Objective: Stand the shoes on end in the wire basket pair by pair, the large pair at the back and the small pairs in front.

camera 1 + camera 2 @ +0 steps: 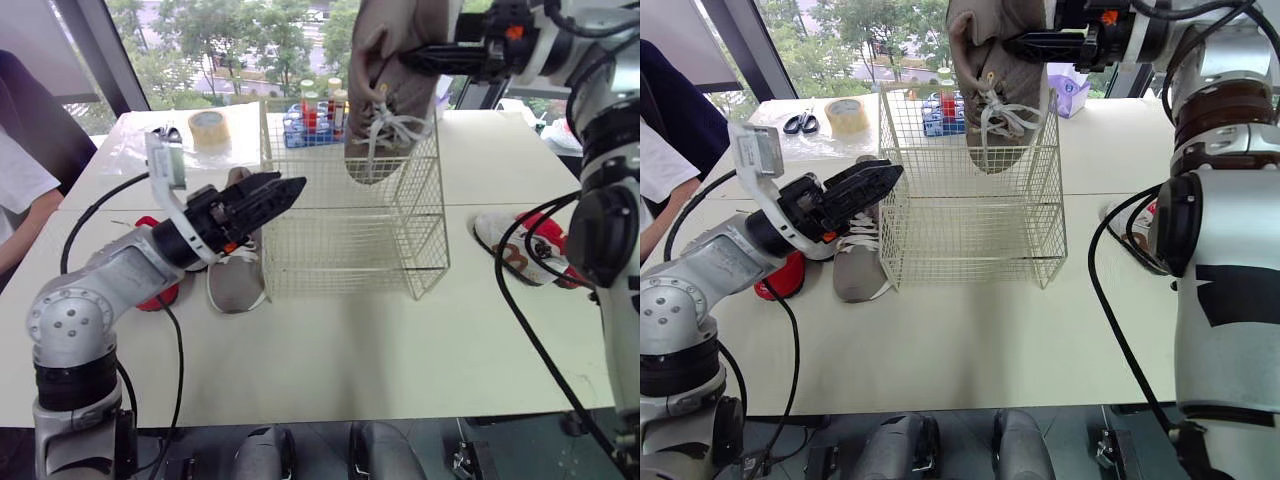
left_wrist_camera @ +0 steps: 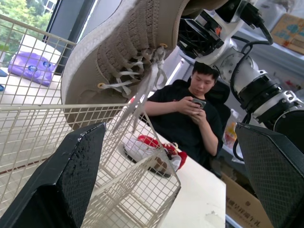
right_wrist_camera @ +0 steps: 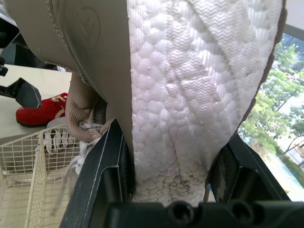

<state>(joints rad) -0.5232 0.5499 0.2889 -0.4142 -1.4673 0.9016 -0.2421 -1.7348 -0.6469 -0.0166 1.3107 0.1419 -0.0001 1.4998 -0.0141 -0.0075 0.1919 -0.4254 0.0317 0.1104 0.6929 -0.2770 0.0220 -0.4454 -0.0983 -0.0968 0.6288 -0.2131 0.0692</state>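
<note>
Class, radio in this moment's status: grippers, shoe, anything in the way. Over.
Right gripper shut on beige shoe, toe-down at rim of wire basket. Left gripper open beside the basket. Matching shoe flat on table, outside the path.

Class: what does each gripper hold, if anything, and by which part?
The right gripper holds the beige shoe by its heel end, fingers across its sides, toe pointing down. The left gripper is open, holding nothing.

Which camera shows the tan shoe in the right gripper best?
Right eye view: the tan shoe hangs toe-down into the wire basket, laces visible. The left wrist view shows its laced side; the right wrist view, its white sole.
</note>
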